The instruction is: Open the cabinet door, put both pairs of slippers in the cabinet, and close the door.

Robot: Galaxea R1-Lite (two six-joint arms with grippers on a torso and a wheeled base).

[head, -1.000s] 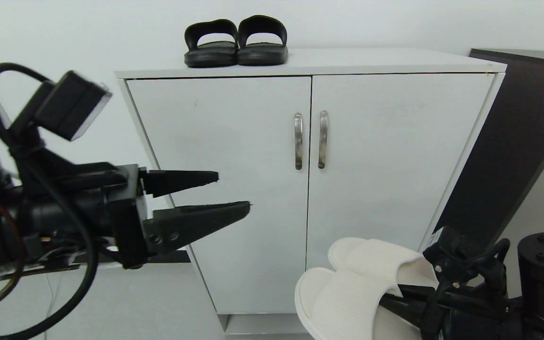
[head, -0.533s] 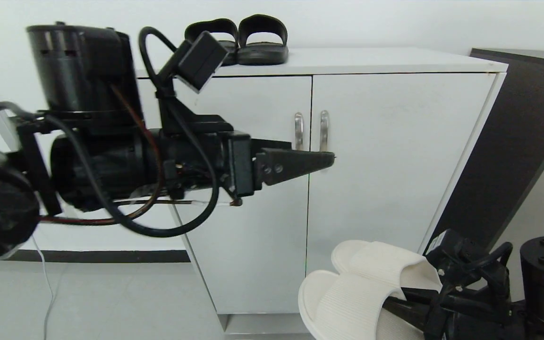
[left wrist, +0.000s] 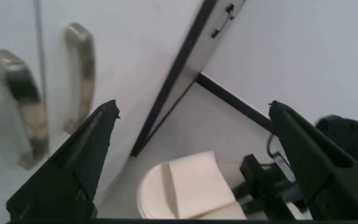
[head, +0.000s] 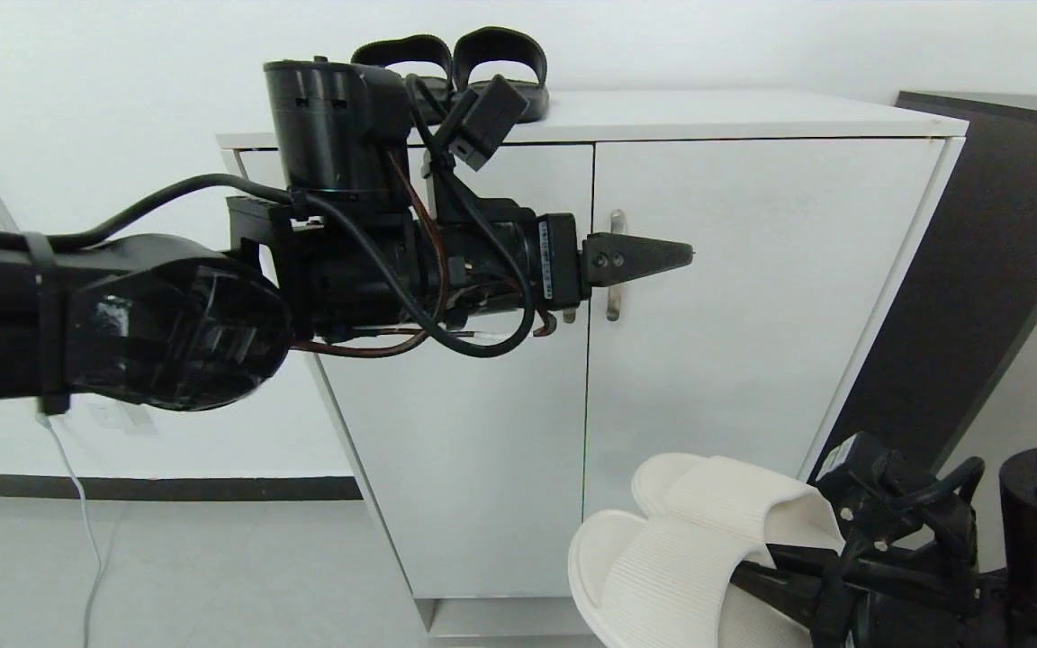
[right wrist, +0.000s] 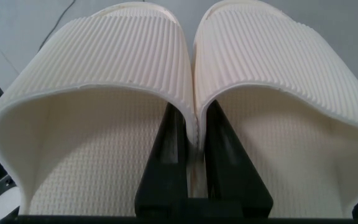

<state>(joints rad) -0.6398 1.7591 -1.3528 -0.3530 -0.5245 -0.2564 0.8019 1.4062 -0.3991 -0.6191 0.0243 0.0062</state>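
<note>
A plain white wall spans the far side, evenly lit. A dark baseboard runs along its foot above a pale grey floor. A dark panel stands at the far right, and a thin white cable hangs at the left.

A plain indoor room, fitted out like a home entryway, is suggested. A white two-door cabinet with metal handles is set against a bare white wall. Black slippers are kept on its top, and white slippers are seen low in front. A dark skirting strip and a pale floor are also shown.
</note>
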